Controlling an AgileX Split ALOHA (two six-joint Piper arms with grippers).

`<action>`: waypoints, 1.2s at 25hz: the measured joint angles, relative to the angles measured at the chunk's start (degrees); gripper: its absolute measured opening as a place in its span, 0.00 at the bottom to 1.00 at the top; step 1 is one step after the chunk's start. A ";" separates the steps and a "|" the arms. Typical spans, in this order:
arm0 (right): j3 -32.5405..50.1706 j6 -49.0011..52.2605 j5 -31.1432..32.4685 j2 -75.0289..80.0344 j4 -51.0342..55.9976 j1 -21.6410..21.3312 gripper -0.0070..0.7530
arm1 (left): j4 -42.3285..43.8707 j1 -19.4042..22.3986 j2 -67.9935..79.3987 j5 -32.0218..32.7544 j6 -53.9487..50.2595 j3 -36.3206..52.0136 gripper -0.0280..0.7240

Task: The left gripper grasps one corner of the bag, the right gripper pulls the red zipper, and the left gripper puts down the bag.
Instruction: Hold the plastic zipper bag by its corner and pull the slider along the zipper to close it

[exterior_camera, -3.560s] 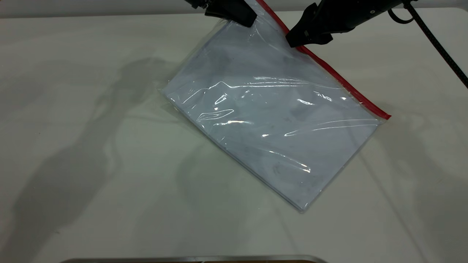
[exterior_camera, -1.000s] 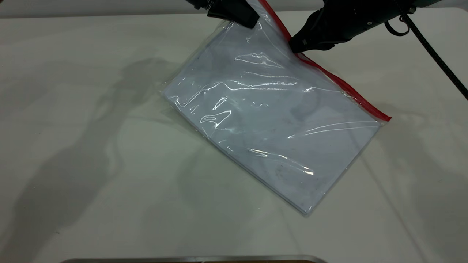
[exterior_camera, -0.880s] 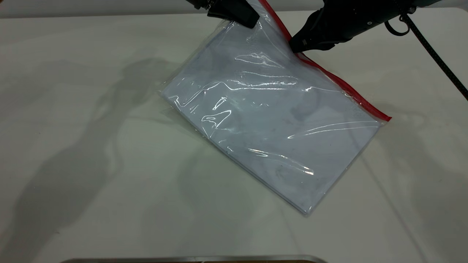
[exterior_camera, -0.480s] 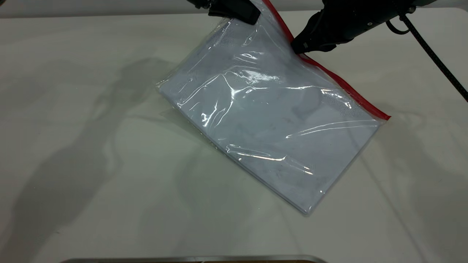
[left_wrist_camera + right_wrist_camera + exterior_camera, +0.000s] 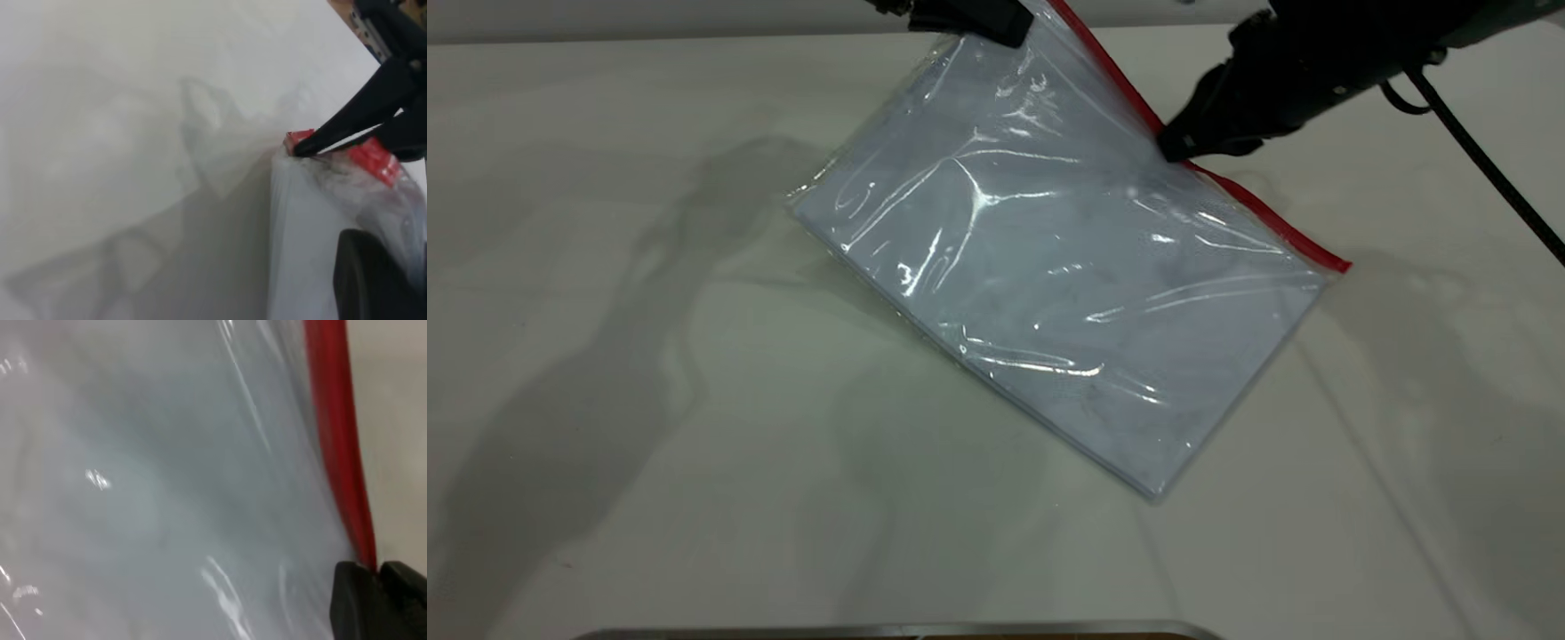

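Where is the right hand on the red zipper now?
In the exterior view, the right hand is at the upper right, closed on the red zipper about halfway along the bag, whose far corner the left hand holds up.

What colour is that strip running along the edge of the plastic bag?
Red. The red zipper edges the clear bag; the exterior view shows it best.

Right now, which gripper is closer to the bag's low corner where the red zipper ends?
Right. The right gripper sits partway down the red zipper; the left gripper holds the bag at its raised top corner.
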 joint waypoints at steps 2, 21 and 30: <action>0.00 0.18 -0.65 0.07 -0.56 -0.69 0.05 | -0.61 0.70 0.00 0.00 -0.16 0.00 0.11; 2.28 16.31 2.13 0.46 -15.06 -9.35 0.05 | -2.14 1.97 -0.16 0.00 -0.16 0.00 0.11; 2.29 30.90 3.64 0.46 -30.36 -10.55 0.05 | -2.09 2.01 -0.16 0.00 -0.11 0.00 0.11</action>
